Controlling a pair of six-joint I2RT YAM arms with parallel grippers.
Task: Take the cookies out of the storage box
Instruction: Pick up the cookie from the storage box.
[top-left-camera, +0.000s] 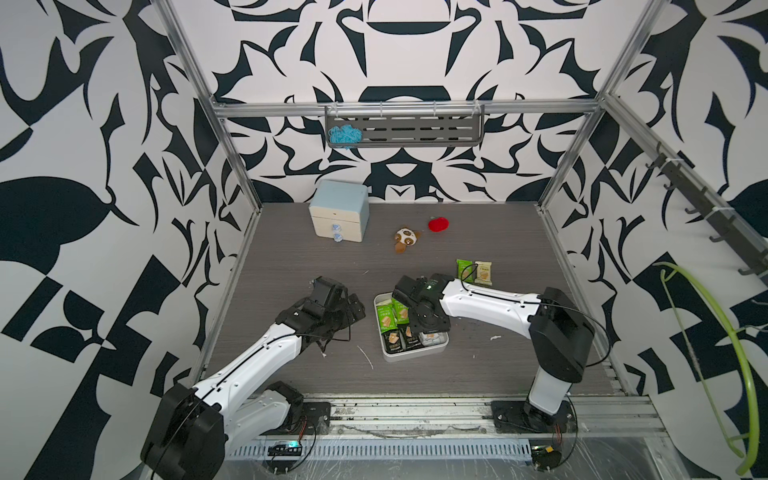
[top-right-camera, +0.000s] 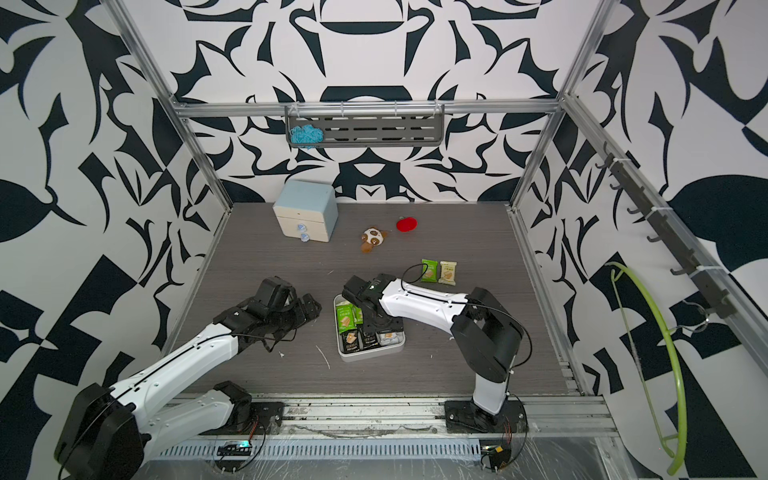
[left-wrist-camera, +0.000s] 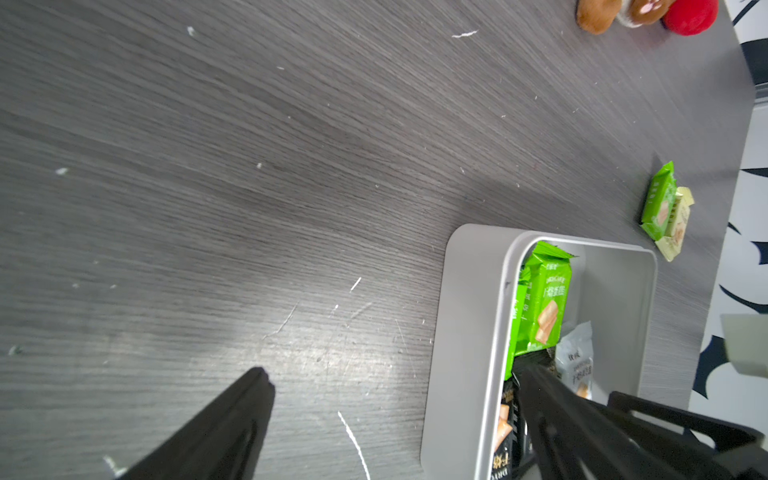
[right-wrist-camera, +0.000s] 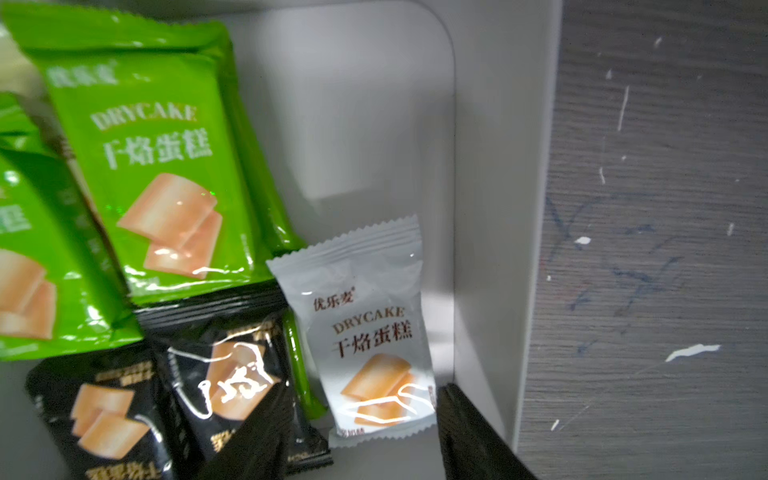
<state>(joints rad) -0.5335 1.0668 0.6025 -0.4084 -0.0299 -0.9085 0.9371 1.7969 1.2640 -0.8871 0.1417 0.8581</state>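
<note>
white cookie packet (right-wrist-camera: 365, 332) between parted fingers (right-wrist-camera: 469, 432) of right pincer (right-wrist-camera: 361, 405), inside storage box (right-wrist-camera: 498, 166)

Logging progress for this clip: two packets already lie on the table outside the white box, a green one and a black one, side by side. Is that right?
Not quite. The second packet is cream, not black: a green packet and a cream packet lie side by side on the table outside the white box, as both top views show.
</note>
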